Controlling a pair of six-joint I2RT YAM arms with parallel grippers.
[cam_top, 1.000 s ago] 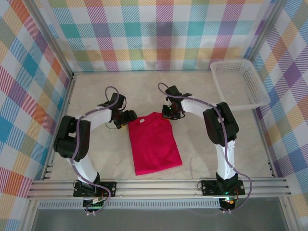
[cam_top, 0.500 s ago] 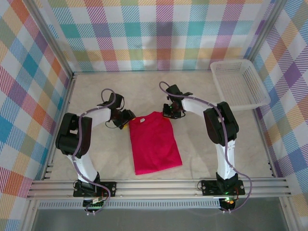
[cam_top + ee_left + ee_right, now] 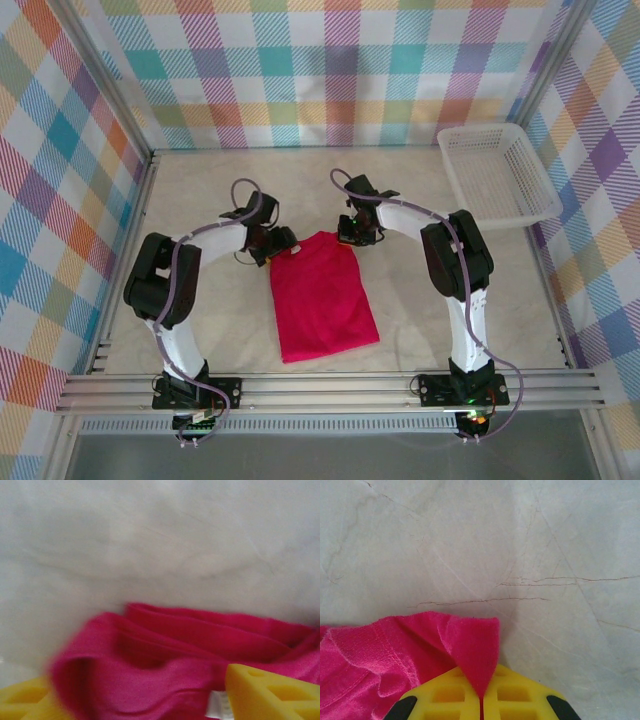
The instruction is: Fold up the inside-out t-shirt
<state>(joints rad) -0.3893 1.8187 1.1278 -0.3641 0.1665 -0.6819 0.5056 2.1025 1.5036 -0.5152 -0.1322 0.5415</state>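
The right gripper's [image 3: 481, 698] jaws are closed, pinching a corner of the red t-shirt [image 3: 365, 655]. The left gripper's [image 3: 135, 687] jaws stand apart, with bunched fabric between them.

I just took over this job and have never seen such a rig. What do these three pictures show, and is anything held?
Two robot arms are bolted at the near edge of a table. The wide picture comes from a camera above and behind them; the other two come from wrist cameras, where the yellow pieces are each gripper's own fingers. A red t-shirt lies flat between the arms; a white basket sits far right. The right gripper is shut, pinching one far corner of the shirt. The left gripper is at the other far corner, fingers apart, bunched cloth and a small white tag between them.
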